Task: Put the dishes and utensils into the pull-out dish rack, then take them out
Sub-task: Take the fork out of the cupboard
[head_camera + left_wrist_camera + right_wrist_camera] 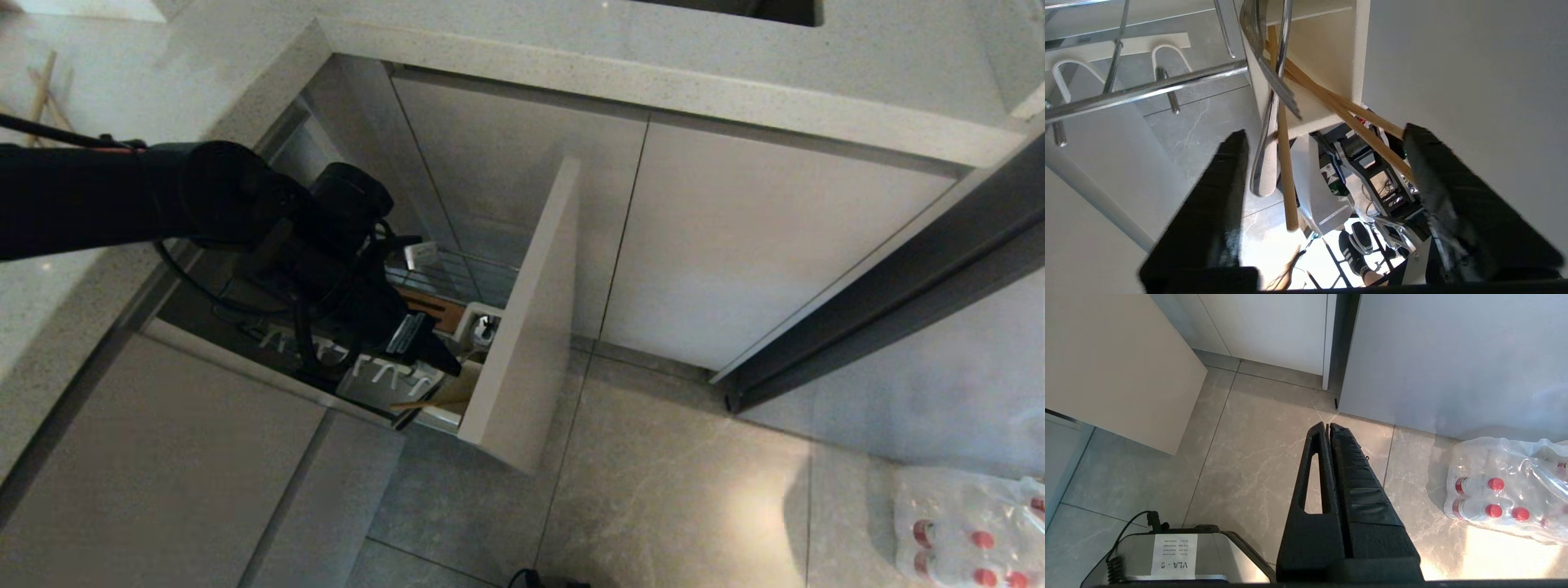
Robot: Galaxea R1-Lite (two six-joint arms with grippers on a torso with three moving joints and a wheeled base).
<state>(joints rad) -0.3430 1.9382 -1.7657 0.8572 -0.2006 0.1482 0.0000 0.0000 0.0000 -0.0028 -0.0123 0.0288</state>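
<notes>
Left claw (1323, 163) gapes open, gripping nothing, straddling the thin light-brown wooden chopsticks (1286, 171) and long-handled shiny silver metal spoon (1263, 134), their long axes running straight away into the white utensil cup (1331, 53) of the chrome wire pull-out dish rack (1147, 90), while the right claw (1327, 430) hangs closed over the floor.

The chrome wire pull-out dish rack (457, 269) with its beige front panel (526, 327) is seen drawn out from the cabinet. Inside its white utensil cup (1327, 53), 3 thin light-brown wooden chopsticks (1286, 163) are stood tilted and splayed apart, beside the long-handled shiny silver metal spoon (1267, 122). White plastic hooks (1167, 55) are seen behind the chrome rail.
</notes>
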